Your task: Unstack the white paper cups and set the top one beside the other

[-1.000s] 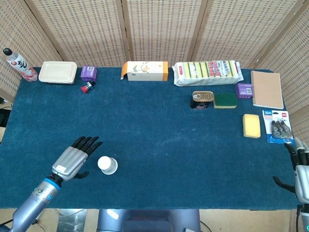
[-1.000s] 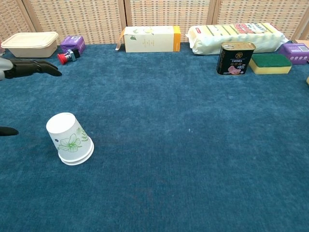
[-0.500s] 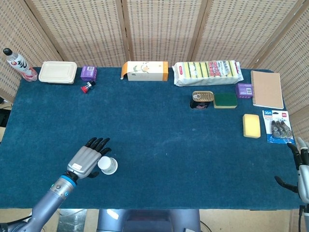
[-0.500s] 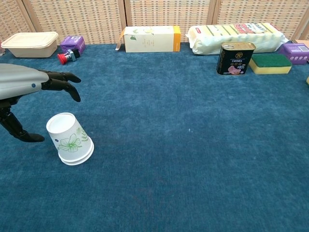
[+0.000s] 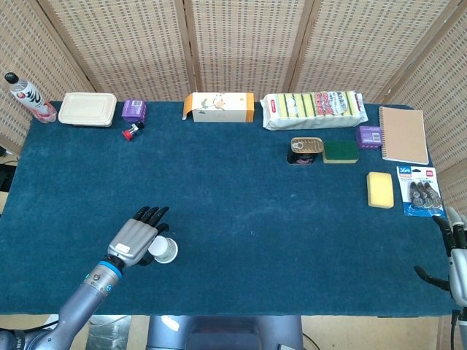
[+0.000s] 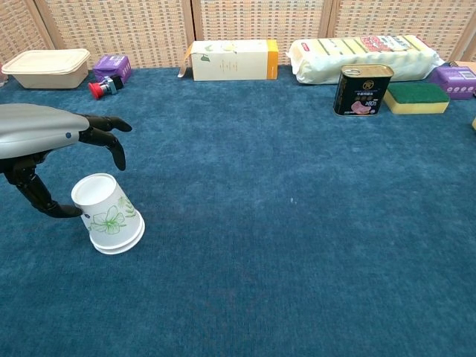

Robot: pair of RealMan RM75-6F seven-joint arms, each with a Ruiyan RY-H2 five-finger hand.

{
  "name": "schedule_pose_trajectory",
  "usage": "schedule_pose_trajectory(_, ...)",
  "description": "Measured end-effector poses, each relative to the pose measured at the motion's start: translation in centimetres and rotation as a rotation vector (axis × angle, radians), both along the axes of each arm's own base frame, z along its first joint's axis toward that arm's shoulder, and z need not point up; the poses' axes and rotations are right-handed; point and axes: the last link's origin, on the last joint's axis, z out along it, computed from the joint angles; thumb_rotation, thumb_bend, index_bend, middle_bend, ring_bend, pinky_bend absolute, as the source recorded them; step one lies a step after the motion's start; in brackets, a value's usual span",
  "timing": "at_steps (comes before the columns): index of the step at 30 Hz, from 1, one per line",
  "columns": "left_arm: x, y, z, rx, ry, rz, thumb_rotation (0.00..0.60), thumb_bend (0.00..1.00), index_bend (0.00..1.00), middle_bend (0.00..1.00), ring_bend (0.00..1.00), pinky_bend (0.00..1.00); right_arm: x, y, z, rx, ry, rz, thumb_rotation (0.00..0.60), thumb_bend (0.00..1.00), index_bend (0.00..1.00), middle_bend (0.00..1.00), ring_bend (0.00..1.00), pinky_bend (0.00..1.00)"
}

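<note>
I am holding my left hand (image 6: pixel 52 141) spread wide around the inverted white paper cups (image 6: pixel 108 214) with the green flower print, lower left. My right hand (image 5: pixel 458 255) is held open above the lower-right edge of the blue tabletop (image 5: pixel 241 197).

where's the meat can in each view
Head view: the can sits right of centre toward the back, seen from above, with the green sponge just to its right.
Chest view: the can stands upright at upper right, label facing the camera.
Shared landmark: the green sponge beside it in both views.
</note>
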Motion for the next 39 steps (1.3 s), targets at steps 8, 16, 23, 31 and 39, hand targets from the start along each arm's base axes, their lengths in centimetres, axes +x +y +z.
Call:
schedule_pose_trajectory(8, 0.0, -0.1, 0.1, 0.003, 0.005, 0.0, 0.6, 0.24, 0.37, 0.0, 0.0, 0.05, 0.0, 0.0, 0.0, 0.001, 0.001, -0.001, 0.6, 0.0, 0.11, 0.0, 0.0, 0.0)
schedule_pose_trajectory(16, 0.4, -0.1, 0.9, 0.023, -0.011, -0.004, 0.6, 0.24, 0.37, 0.0, 0.0, 0.05, 0.0, 0.0, 0.0, 0.001, -0.002, -0.001, 0.6, 0.0, 0.11, 0.0, 0.0, 0.0)
schedule_pose_trajectory(23, 0.9, -0.4, 2.6, 0.053, -0.046, -0.01, 0.6, 0.24, 0.37, 0.0, 0.0, 0.05, 0.1, 0.1, 0.0, 0.002, -0.002, 0.001, 0.6, 0.0, 0.11, 0.0, 0.0, 0.0)
schedule_pose_trajectory(31, 1.7, -0.7, 6.4, 0.107, -0.135, -0.011, 0.6, 0.24, 0.37, 0.0, 0.0, 0.05, 0.1, 0.1, -0.1, 0.008, -0.005, 0.002, 0.6, 0.0, 0.11, 0.0, 0.0, 0.0)
schedule_pose_trajectory(39, 0.9, -1.1, 11.7, 0.205, -0.213, 0.007, 0.6, 0.24, 0.37, 0.0, 0.0, 0.05, 0.3, 0.2, -0.2, 0.014, -0.006, 0.003, 0.6, 0.0, 0.11, 0.0, 0.0, 0.0)
